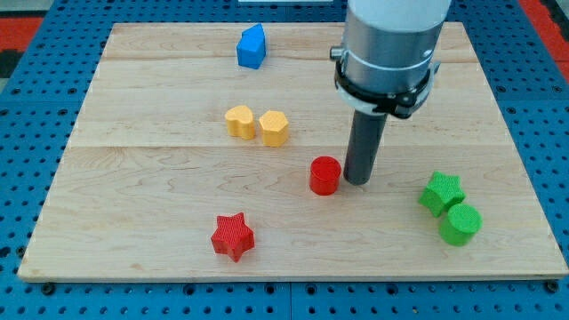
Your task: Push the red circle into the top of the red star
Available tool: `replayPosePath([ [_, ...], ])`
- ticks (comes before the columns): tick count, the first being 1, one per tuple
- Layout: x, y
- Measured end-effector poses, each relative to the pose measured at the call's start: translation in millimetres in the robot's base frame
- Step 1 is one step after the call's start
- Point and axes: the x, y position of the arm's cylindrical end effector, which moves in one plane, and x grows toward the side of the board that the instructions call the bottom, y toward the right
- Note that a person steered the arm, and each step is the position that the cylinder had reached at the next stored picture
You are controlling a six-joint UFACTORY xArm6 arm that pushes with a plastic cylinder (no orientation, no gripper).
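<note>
My tip (358, 181) stands on the wooden board (133, 133) just beside the red circle (325, 175), on the circle's right side in the view; the two look to be touching or almost touching, I cannot tell which. The arm carries no hand and no jaws, only the straight dark rod (364, 147) under a grey cylinder (391, 44), so it grasps nothing. The red circle sits a little to the right of the board's middle. The red star (233, 236) lies near the view's bottom, to the left of and below the red circle, well apart from it. Two yellow blocks are close together above and to the left of the red circle: the left one (239, 120) has a heart-like form, and the right one (274, 127) looks like a hexagon. A blue block (252, 46) with a pointed top, like a small house, is near the view's top. At the view's right, a green star (442, 192) and a green circle (460, 224) lie touching each other, the circle below the star.
</note>
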Motion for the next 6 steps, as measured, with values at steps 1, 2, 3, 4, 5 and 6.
replayPosePath([
  [1, 9, -35],
  [2, 56, -70],
  [3, 63, -68],
  [4, 35, -48],
  [5, 42, -83],
  [6, 55, -84],
])
